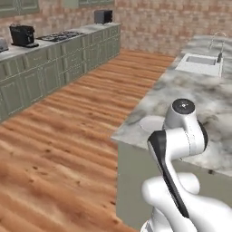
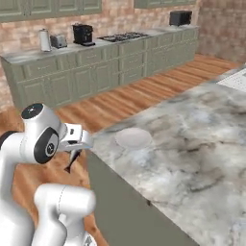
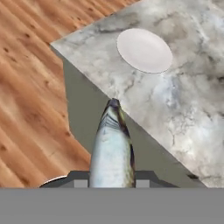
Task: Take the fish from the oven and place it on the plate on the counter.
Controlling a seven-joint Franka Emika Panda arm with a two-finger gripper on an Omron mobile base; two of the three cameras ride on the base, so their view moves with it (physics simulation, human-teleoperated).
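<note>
Currently gripper (image 3: pixel 112 180) clenched on the fish (image 3: pixel 113 148), fish sticking out lengthwise between the jaws, nose over the counter (image 3: pixel 183 109) edge, plate (image 3: pixel 144 50) well ahead of the jaws on the marbled top, fish looks like a dark sliver in right base view (image 2: pixel 72 161).

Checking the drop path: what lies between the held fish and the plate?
In the hand view, only bare marbled counter and its edge lie between the fish, held in the gripper, and the plate. Nothing stands in that stretch.
</note>
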